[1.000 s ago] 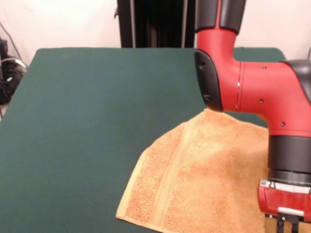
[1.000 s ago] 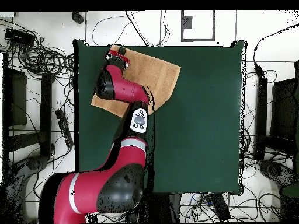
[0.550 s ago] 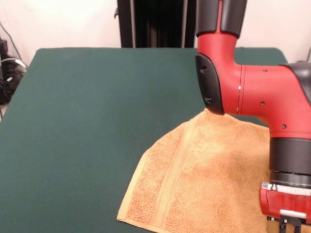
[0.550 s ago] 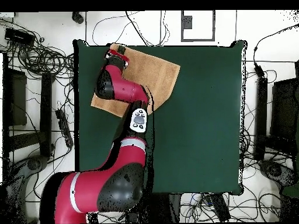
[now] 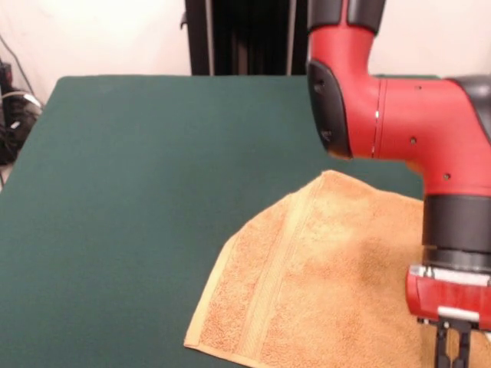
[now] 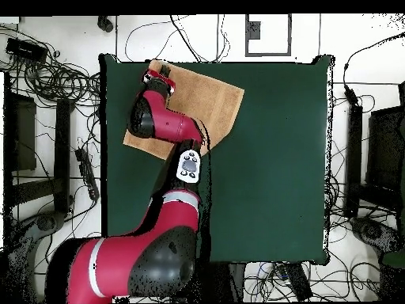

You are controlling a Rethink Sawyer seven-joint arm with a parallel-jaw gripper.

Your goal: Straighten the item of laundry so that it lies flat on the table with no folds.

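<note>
The towel (image 5: 330, 284) lies spread at a corner of the green surface (image 5: 153, 192). The pincer (image 5: 453, 349) hangs over it; its grip cannot be made out.

arm (image 5: 399, 130): bent at elbow, wrist tilted, pointing down at a slant | claw (image 5: 453, 349): low, state unclear

The orange-tan towel (image 5: 330, 284) lies spread out, turned askew, at one corner of the green table (image 5: 153, 192).
</note>
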